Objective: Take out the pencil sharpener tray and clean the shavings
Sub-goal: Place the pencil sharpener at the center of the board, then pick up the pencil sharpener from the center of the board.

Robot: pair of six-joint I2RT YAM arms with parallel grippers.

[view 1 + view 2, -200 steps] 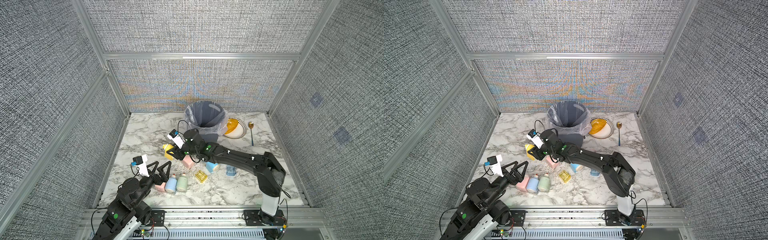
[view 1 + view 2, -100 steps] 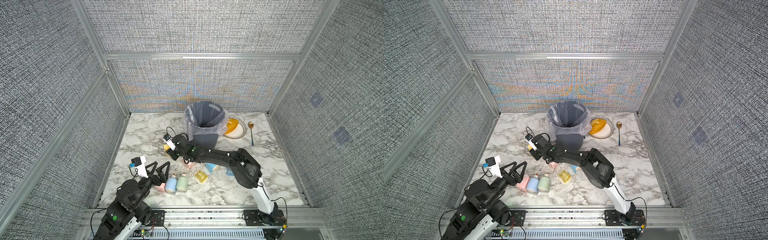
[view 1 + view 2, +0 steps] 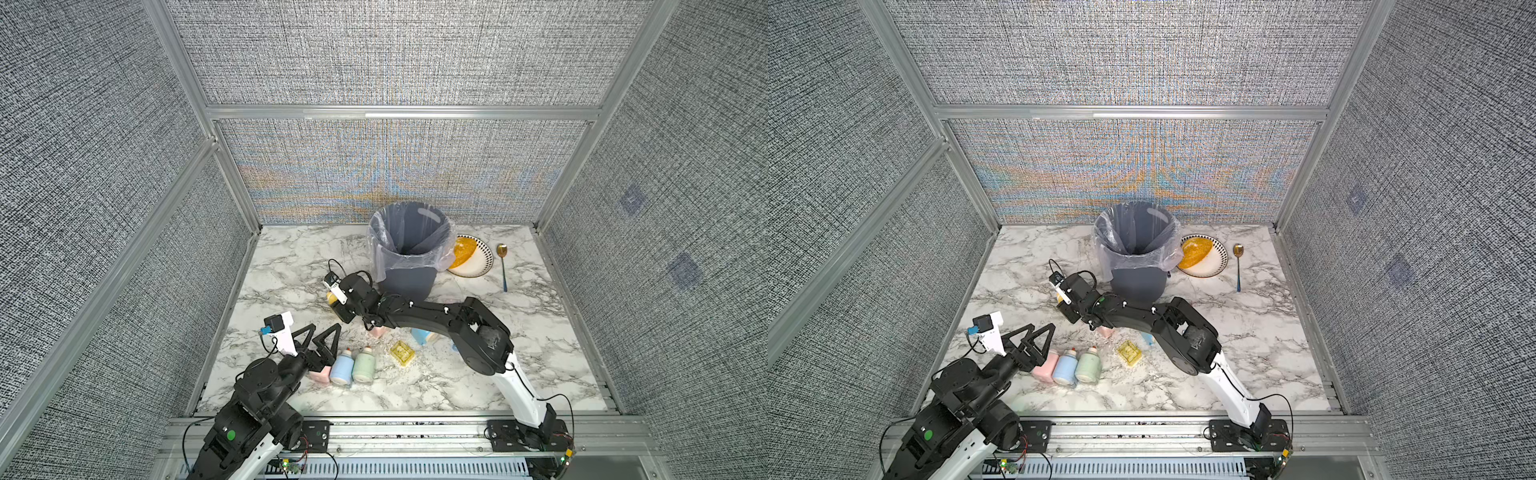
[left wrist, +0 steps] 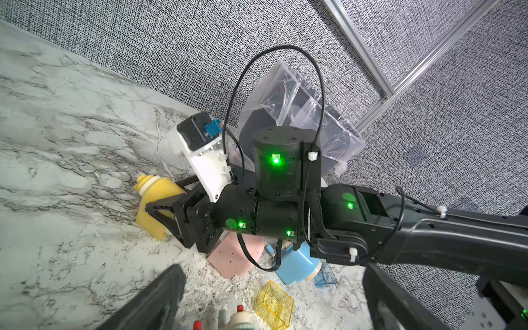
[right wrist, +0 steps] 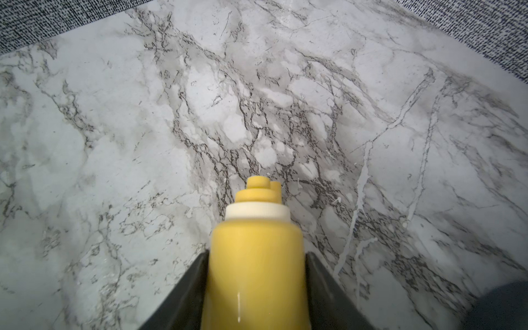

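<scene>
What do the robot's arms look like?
The left arm and right arm are mostly black, with round joints and white lower parts. The left hand and right hand have black triangle fingers and a white camera box with a blue plug. Black cables loop around, and green lights glow on the right arm.

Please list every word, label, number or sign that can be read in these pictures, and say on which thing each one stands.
No text can be read anywhere.
right arm: a small lit mark above a green light, too blurred to read.
yellow sharpener, yellow tray, bin: no print shows on them.
</scene>
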